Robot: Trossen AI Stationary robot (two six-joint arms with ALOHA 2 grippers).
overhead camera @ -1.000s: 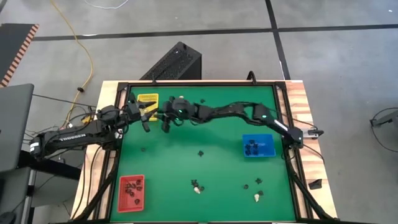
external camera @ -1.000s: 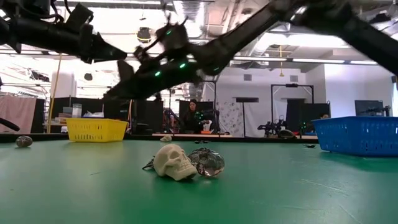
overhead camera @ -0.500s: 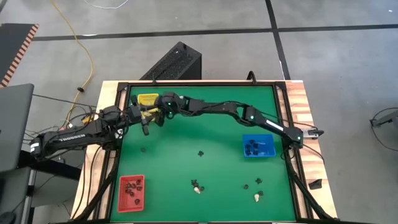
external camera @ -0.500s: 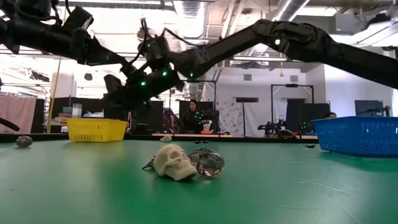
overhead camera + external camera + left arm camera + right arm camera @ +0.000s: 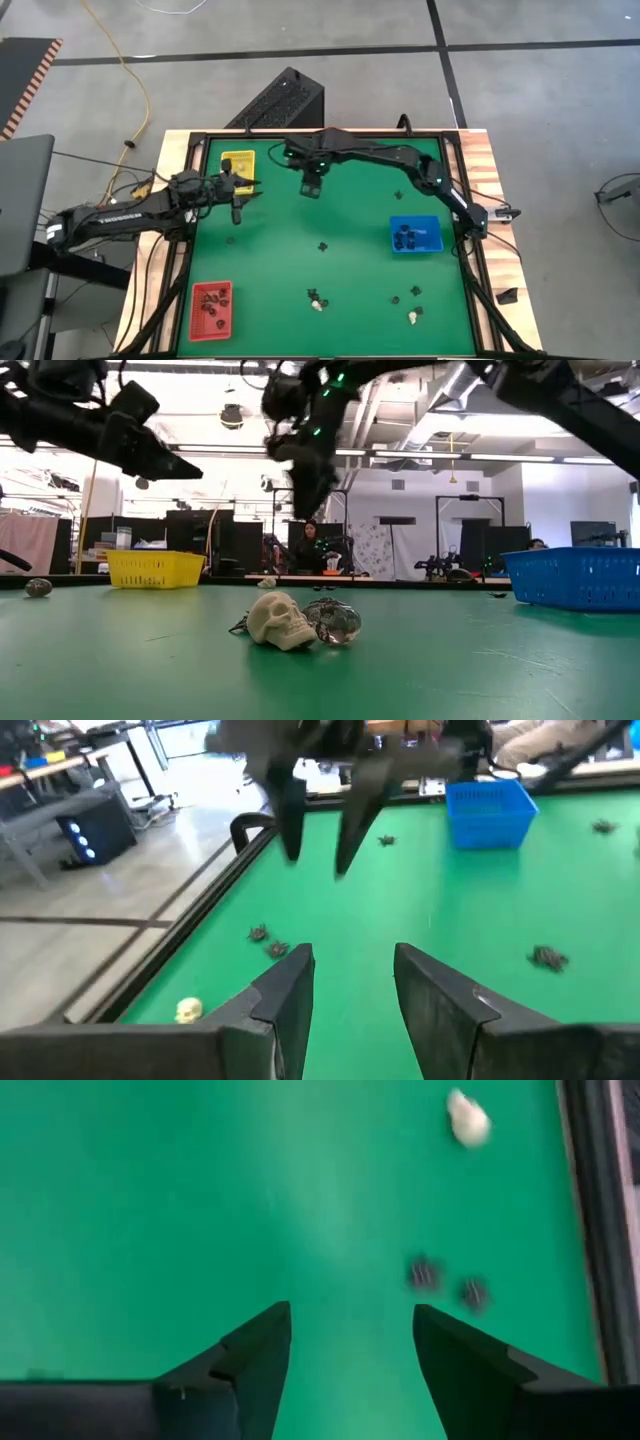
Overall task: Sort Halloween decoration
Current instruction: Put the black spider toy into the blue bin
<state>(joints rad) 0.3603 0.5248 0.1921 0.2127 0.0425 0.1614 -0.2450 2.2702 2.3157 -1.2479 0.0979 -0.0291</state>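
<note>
right gripper [image 5: 311,189]: jaws apart, empty, now off the yellow tray [image 5: 238,160], mid far table — drop seemingly done | left gripper [image 5: 237,212]: apart, empty, beside that tray | Halloween decoration [image 5: 317,301]: trinkets scattered near edge, unsorted | next: fetch another

Three trays stood on the counter [image 5: 350,230]: one yellow tray [image 5: 238,161], one blue tray [image 5: 415,234], one red tray [image 5: 211,309]. Three cream skulls [image 5: 317,302] and at least four black trinkets [image 5: 323,246] lay loose on the green. Two arms were present.
</note>
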